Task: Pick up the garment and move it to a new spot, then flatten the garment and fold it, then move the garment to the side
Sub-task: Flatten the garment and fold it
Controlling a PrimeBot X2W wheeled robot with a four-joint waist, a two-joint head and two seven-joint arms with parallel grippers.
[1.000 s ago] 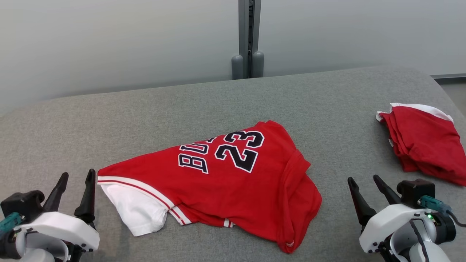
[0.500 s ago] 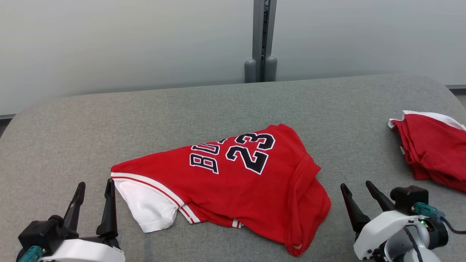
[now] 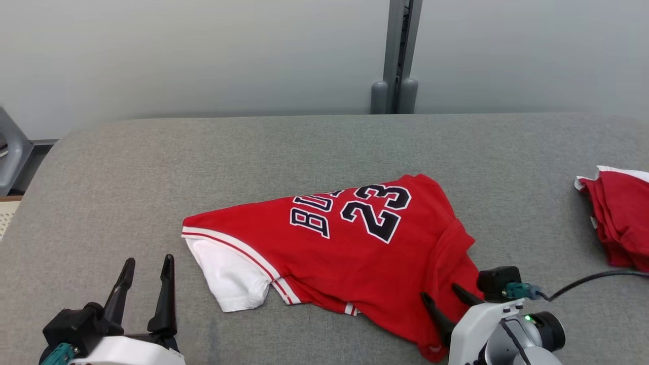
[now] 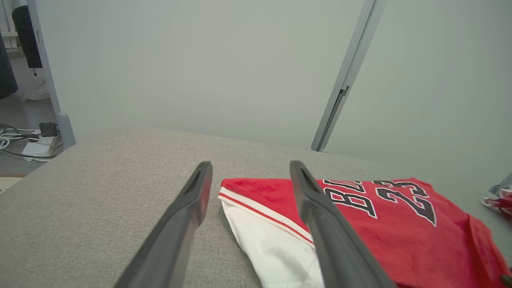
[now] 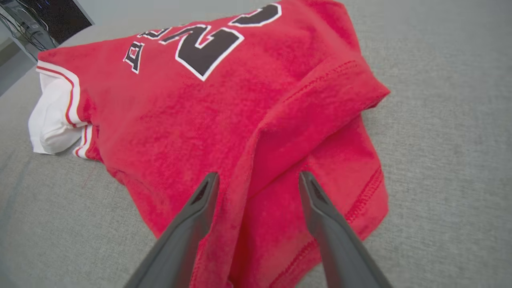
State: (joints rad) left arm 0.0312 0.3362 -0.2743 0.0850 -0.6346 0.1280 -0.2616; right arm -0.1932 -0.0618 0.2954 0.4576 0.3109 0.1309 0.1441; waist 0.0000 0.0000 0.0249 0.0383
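Note:
The garment (image 3: 355, 253) is a red jersey with "23" in black and a white sleeve, lying crumpled mid-table. My left gripper (image 3: 148, 261) stands open just left of the white sleeve, clear of the cloth; in the left wrist view the gripper (image 4: 251, 165) points at the striped sleeve edge of the garment (image 4: 380, 224). My right gripper (image 3: 439, 291) is open over the jersey's near right corner. In the right wrist view its fingers (image 5: 259, 176) straddle a raised fold of the garment (image 5: 200, 112), with nothing pinched.
The grey padded table (image 3: 152, 167) has a rounded left edge. A second pile of red cloth (image 3: 618, 223) lies at the far right. A grey post (image 3: 395, 56) stands behind the table, and a grey chair part (image 3: 10, 152) is at the left.
The head camera has turned, shifting the whole picture rightward. My right gripper has moved in from the bare table onto the jersey's near right corner. Both grippers stay open.

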